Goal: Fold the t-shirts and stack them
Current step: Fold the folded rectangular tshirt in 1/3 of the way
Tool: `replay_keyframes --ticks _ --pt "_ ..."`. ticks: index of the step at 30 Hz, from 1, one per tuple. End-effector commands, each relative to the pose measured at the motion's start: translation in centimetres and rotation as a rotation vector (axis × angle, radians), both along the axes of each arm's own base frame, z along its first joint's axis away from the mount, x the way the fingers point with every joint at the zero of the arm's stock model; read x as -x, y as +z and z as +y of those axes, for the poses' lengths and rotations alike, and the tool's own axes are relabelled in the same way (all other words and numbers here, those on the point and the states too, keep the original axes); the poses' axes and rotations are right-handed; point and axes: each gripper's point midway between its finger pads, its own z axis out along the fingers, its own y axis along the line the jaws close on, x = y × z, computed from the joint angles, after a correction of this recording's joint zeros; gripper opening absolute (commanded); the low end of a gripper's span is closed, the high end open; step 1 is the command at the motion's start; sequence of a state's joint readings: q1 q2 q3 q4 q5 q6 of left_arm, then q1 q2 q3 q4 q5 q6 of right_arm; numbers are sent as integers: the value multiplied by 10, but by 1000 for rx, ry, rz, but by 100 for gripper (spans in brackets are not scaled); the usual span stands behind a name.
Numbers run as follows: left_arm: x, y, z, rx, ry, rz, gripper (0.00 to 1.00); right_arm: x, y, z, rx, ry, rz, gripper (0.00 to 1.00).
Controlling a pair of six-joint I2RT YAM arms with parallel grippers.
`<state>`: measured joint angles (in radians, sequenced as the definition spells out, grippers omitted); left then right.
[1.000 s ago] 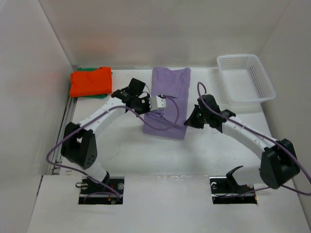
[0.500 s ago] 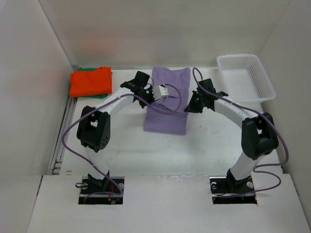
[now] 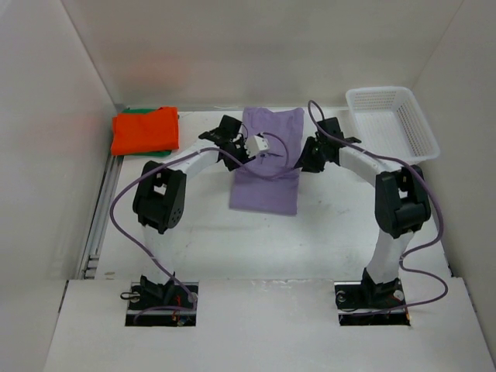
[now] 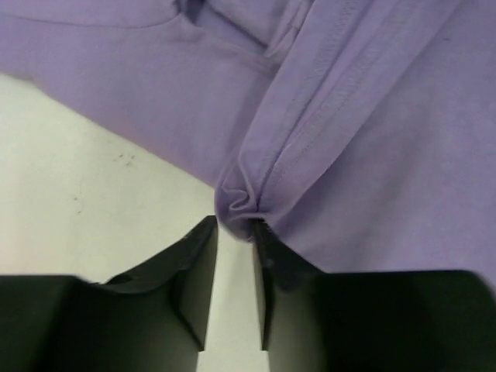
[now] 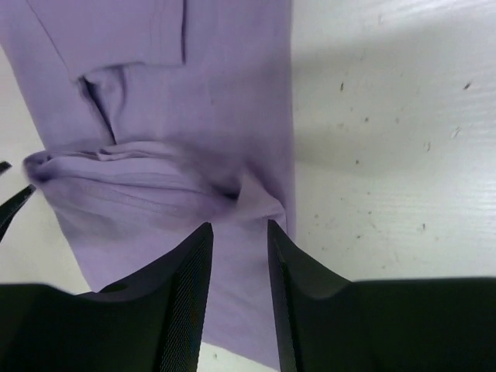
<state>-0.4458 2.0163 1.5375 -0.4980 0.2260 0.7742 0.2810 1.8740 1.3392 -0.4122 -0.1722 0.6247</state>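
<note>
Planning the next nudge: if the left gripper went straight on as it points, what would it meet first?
The bunched fold of the lavender t-shirt, just beyond the left gripper tips. Nothing seems to lie between, though depth is unclear.

We see only slivers of the green shirt [image 3: 147, 110] under the orange shirt [image 3: 145, 130]. From above, the left gripper [image 3: 242, 155] and right gripper [image 3: 306, 163] are too small for us to read their jaws, and each covers an edge of the lavender shirt [image 3: 263, 186]. Both wrist views cut that shirt off at the frame edges. We cannot tell whether its bunched fold touches the left gripper's tips.
</note>
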Motion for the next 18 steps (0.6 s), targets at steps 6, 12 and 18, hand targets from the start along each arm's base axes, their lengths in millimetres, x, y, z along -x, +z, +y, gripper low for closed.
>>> replay_keyframes --ticks 6,12,18 --pt "-88 100 41 79 297 -334 43 -28 70 -23 56 1 -234 40" --pt "14 91 18 66 -26 -230 56 42 47 -14 84 52 -131 51" --pt "129 5 12 -131 -339 -90 59 98 5 13 21 79 9 62"
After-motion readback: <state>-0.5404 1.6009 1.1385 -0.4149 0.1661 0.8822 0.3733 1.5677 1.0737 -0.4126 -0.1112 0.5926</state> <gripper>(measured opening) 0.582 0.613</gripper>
